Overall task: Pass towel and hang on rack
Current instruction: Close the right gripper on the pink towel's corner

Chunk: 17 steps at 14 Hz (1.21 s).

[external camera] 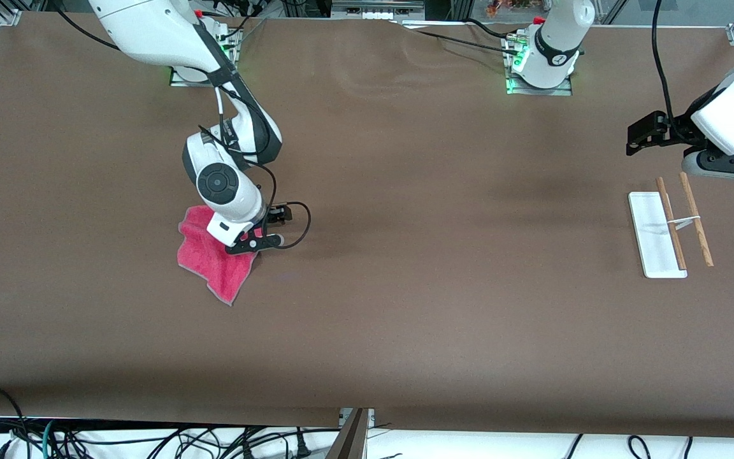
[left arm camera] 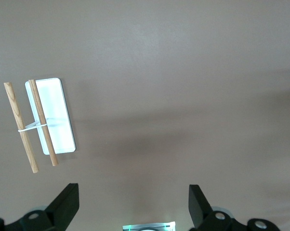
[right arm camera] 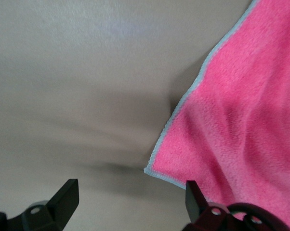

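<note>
The towel (external camera: 204, 258) lies crumpled on the table, pink-red face up with light grey edging, toward the right arm's end. My right gripper (external camera: 259, 242) is open and low over the towel's edge. In the right wrist view the towel (right arm camera: 241, 120) has one corner beside one finger, and the gripper (right arm camera: 130, 202) holds nothing. The rack (external camera: 669, 226) stands toward the left arm's end, with a white base and two wooden rods. My left gripper (external camera: 642, 135) is open and empty, up over the table beside the rack's end. The left wrist view shows the rack (left arm camera: 39, 125) off to one side of the gripper (left arm camera: 134, 204).
The brown table (external camera: 437, 255) stretches wide between the towel and the rack. Cables hang below its front edge (external camera: 150, 440). The arm bases (external camera: 539, 70) stand at the table's edge farthest from the front camera.
</note>
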{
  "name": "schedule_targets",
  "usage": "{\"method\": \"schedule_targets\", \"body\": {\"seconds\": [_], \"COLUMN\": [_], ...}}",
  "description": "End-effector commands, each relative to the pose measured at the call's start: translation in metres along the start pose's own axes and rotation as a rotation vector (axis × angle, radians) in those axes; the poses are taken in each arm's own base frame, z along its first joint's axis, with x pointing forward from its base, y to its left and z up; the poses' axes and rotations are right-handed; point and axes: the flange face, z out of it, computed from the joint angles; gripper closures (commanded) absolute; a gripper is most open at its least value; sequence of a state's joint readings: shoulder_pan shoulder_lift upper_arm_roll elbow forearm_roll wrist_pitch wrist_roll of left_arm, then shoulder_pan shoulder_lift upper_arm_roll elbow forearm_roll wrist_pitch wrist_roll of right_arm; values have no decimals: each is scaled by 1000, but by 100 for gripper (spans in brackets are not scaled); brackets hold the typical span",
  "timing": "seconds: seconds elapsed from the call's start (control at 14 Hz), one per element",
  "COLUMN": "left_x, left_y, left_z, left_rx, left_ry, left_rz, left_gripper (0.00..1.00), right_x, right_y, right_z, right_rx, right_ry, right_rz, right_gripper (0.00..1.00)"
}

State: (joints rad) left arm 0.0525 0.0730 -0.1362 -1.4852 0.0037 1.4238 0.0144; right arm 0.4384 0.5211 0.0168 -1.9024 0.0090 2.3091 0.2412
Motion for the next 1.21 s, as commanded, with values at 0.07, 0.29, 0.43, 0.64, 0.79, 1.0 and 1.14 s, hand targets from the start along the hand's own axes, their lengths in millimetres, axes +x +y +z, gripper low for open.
{"method": "schedule_targets", "body": {"seconds": [0.07,0.29,0.43,0.64,0.79,1.0,1.14], "left_x": [-4,-5,-5,-5,-5,-5,-5], "left_y": [-2,-2,-3,-2,-2,-3,-3], "left_z": [-8,-7,-7,-7,-7,-7,-7], "left_rx": [16,16,16,16,16,16,16], "left_ry": [1,-1,-1,-1,-1,-4,-6], "left_rz": [5,5,5,5,5,5,4], "left_gripper": [0,0,0,0,0,0,0], "right_x": [-6,-5,-2,-1,-1,-1,-1], "right_y": [0,2,5,4,5,5,6], "right_z": [3,10,19,25,25,25,26], "right_rx": [-18,-30,-35,-33,-33,-34,-36], "right_ry": [16,16,32,37,36,36,35], "right_rz": [-5,-10,-14,-15,-13,-16,-23], "right_gripper": [9,15,17,17,23,41,48]}}
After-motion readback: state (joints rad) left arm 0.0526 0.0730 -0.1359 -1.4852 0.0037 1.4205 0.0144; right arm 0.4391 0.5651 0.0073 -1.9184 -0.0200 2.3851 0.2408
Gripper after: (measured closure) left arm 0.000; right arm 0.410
